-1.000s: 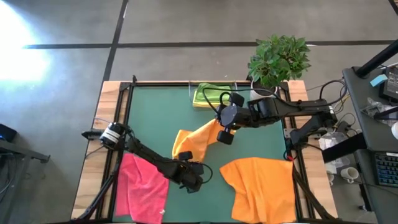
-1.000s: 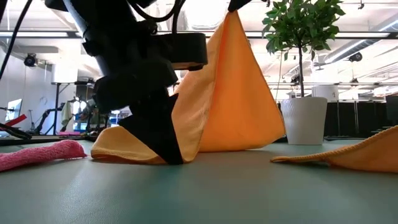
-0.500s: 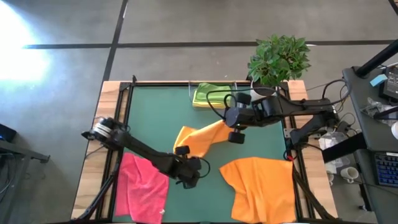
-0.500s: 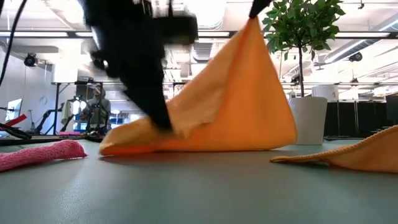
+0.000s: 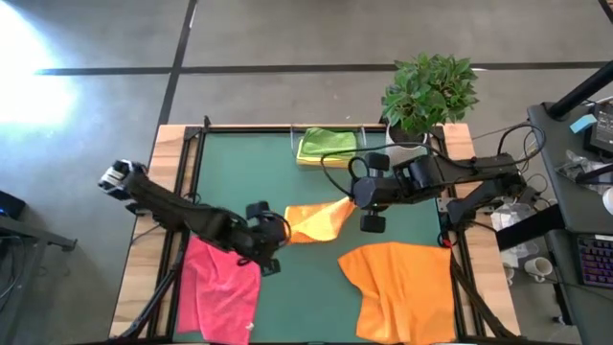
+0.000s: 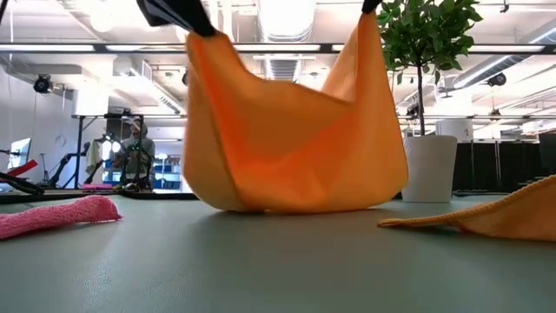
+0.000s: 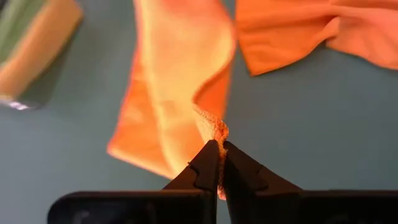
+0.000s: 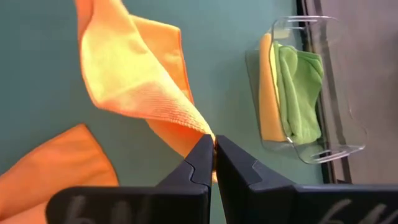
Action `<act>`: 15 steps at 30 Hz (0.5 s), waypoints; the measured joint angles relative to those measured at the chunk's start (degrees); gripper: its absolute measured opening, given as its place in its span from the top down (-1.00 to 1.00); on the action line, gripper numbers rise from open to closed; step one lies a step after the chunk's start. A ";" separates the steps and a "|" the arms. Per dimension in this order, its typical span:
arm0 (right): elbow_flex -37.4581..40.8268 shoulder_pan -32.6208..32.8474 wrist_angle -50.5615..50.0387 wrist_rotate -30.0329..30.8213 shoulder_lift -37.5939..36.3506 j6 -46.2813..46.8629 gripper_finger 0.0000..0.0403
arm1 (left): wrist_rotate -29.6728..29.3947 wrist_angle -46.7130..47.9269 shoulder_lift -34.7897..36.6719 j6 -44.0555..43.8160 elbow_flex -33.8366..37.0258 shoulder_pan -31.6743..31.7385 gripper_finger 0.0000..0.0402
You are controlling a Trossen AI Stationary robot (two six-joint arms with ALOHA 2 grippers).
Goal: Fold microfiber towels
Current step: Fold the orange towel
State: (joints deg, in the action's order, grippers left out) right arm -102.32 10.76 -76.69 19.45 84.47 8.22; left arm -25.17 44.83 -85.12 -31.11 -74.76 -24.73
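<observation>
An orange microfiber towel [image 5: 316, 220] hangs between my two grippers over the middle of the green mat [image 5: 239, 172]. In the low view it sags like a sling [image 6: 295, 130], and its bottom fold reaches the mat. My left gripper [image 5: 276, 230] is shut on the towel's left corner. My right gripper [image 5: 352, 199] is shut on the right corner. A second orange towel [image 5: 402, 287] lies spread at the near right. A pink towel [image 5: 220, 292] lies crumpled at the near left. My left gripper pinches the towel's left top corner [image 7: 214, 127] between its two fingertips, slanting down from the table's left side. That corner is held high [image 6: 198, 35], and the cloth hangs slack below it. My right gripper pinches the opposite top corner [image 8: 198, 121] between its two fingertips, slanting down from the table's right side. The corner is raised high [image 6: 365, 22], with the cloth draping down from it to the mat.
A clear holder [image 5: 326, 146] at the far edge contains folded lime green and yellow towels. A potted plant [image 5: 431, 91] stands at the far right corner. Bare mat lies at the far left and in front of the hanging towel.
My left gripper has risen from the mat with the towel's left corner, moving toward the table's left and far side. The towel, earlier a tent hung from my right gripper with its left edge on the mat, now hangs as a sling from both corners. My right gripper has drifted slightly right.
</observation>
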 joint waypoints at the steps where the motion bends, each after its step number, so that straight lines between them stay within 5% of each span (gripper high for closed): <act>1: 0.00 0.42 0.07 -0.03 -0.02 0.51 0.96 | -0.57 1.63 1.20 0.10 -0.04 0.05 1.00; 15: -0.07 5.04 -0.45 -0.01 -5.10 8.17 0.96 | -4.25 10.67 18.05 13.11 -0.11 0.78 1.00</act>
State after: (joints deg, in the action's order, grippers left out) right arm -102.39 15.80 -77.14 19.44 79.36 16.39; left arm -29.42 55.50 -67.08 -18.00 -74.87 -23.94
